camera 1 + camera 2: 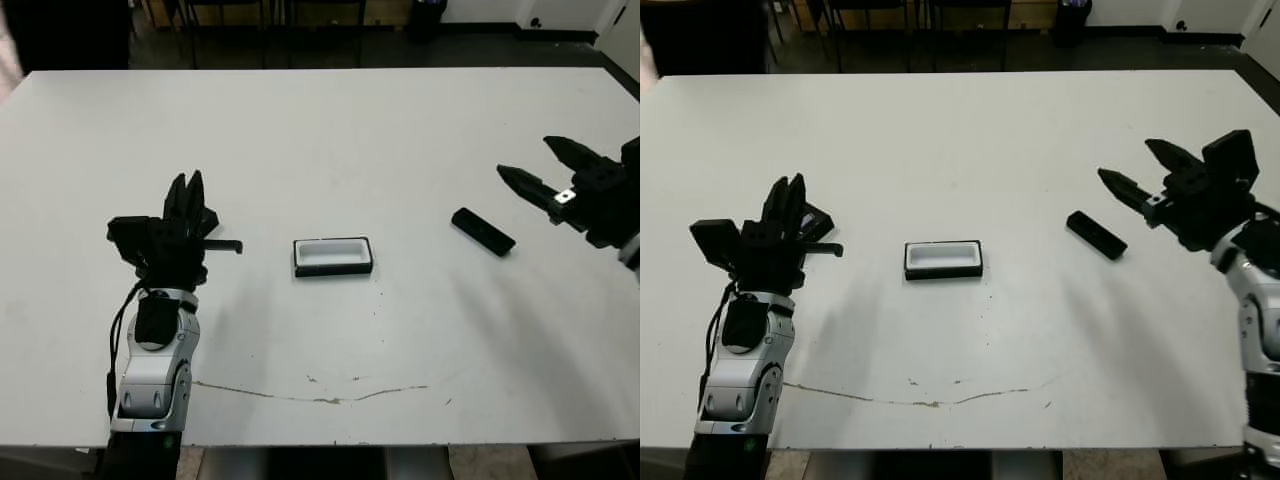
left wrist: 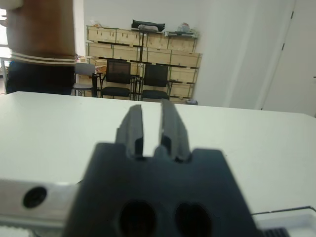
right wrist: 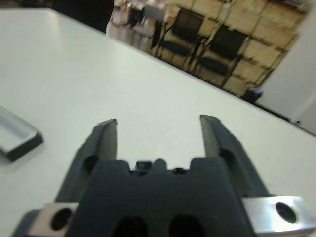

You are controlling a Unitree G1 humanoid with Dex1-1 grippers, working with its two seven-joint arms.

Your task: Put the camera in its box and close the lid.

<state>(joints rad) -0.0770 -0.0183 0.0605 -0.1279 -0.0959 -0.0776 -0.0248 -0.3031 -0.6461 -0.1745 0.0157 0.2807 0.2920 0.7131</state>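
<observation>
Right gripper (image 1: 1127, 170) spread, camera (image 1: 1096, 235) near

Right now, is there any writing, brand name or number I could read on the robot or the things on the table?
None can be read.
The camera, the box and both hands, left and right, show no legible markings.

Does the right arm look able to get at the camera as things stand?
Probably yes. The camera lies alone on bare table, and the right gripper hangs just beyond it with open jaws and nothing between them.
</observation>
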